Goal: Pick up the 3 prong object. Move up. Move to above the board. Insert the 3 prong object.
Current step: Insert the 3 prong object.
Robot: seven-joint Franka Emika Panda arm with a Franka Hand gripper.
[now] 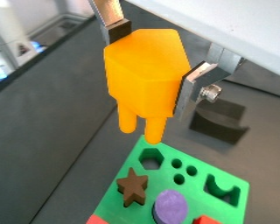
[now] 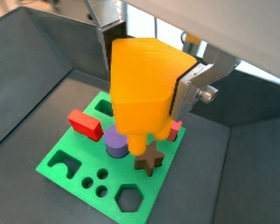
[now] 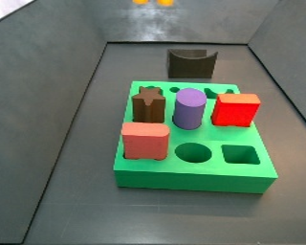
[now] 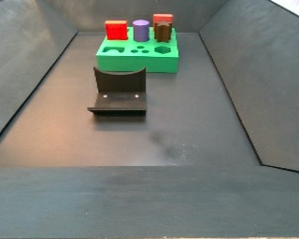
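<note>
So I've got the 3 prong object (image 1: 146, 79) pinched in my tool (image 1: 154, 54), one silver plate on each side of its blocky top, prongs hanging down; both wrist views show it well up in the air, not touching anything. The board (image 2: 70, 149) sits below on the dark floor of the bin; going by the wrist views I'd say I'm roughly over it, though whether I'm over the right hole I can't tell. In a side view only a sliver of orange shows at the very top edge, so I'm high up there.

The board already has stuff in it: a purple cylinder (image 3: 187, 107), a brown star (image 3: 148, 102), a red block (image 3: 236, 109) and a pinkish-red block (image 3: 145, 140); the cluster of small round holes (image 1: 187, 171) is free, and my guess is that's where the prongs go. The fixture (image 4: 119, 91) stands on the floor well apart from the board.

What worries me: the prongs are skinny, so if I come down even slightly off or twisted they'll land on the green surface between holes and jam or shove the board; the piece could also tilt in my grip; and the star and cylinder sit close by, so I could clip them on the way down.
</note>
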